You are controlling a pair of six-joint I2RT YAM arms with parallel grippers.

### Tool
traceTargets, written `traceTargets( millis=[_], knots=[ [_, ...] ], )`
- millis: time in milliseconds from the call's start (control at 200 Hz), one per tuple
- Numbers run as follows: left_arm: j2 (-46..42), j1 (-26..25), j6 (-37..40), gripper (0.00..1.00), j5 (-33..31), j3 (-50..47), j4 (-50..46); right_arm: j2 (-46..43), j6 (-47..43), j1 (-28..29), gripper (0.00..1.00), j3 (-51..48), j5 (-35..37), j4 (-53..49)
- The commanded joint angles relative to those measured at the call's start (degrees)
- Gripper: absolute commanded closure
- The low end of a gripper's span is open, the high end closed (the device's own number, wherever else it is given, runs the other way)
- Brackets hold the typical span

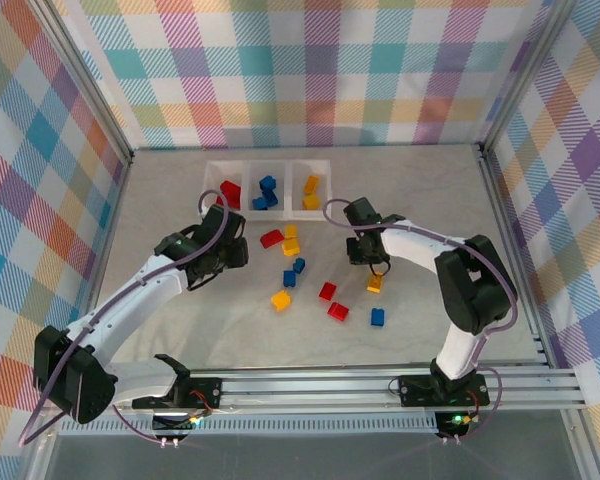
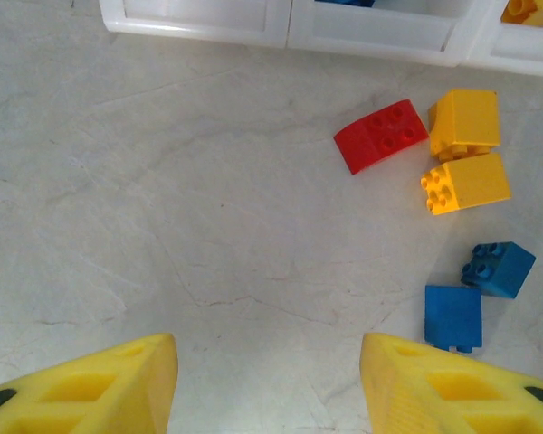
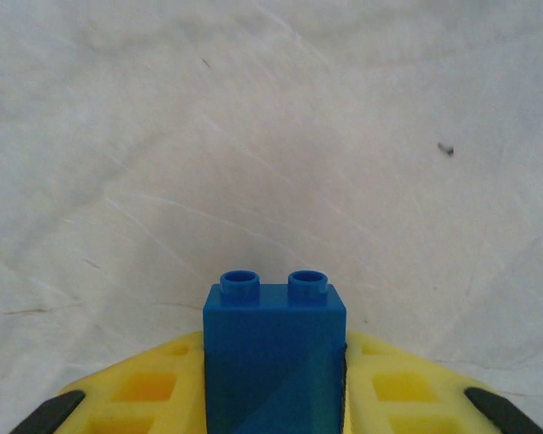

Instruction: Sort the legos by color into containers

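Legos [image 1: 337, 310] lay loose on the bench [image 1: 430, 200]. The right hand [image 3: 273, 384] pinched a blue brick [image 3: 273, 348] low down, so it could slip while being carried. The left hand [image 2: 267, 384] stood half open and empty. Farther off, a dropped brick might bounce over the low walls of the tray [image 1: 267, 163].

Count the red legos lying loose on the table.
3 red legos: one just in front of the tray, two together mid-table. The left arm may hide more.

The three-compartment tray [image 1: 270, 162] was noted holding red bricks [image 1: 230, 193] left, blue middle, yellow right. Loose legos [image 1: 327, 291] were scattered before it. One blue brick [image 3: 273, 362] was clamped upright in the right gripper [image 3: 273, 348].
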Motion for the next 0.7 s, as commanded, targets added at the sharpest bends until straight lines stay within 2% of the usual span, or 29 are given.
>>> traceTargets(
  millis=[0, 150, 310, 485, 695],
  knots=[
    [-1.46, -0.72, -0.9, 0.45, 0.5, -0.45, -2.08, -3.71, -3.34, 1.62, 0.79, 3.99, -2.77, 2.44],
    [-1.72, -1.23, -1.99, 0.45, 1.5, -0.11, -2.68, -3.02, -5.24, 2.84, 0.79, 10.41, -6.38, 6.33],
    [-2.85, -2.43, -3.47, 0.45, 0.76, -0.8, -3.56, -1.0, -6.92, 3.07, 0.78, 14.44, -11.12, 15.21],
    [-4.79, -3.42, -4.64, 0.45, 0.66, -0.58, -4.13, 6.99, -8.85, 3.3, 0.78, 24.25, -14.04, 17.93],
    [-7.6, -3.89, -5.06, 0.45, 0.32, -0.12, -5.71, 17.31, -9.84, 4.58, 0.77, 38.23, -13.45, 17.66]
  ],
)
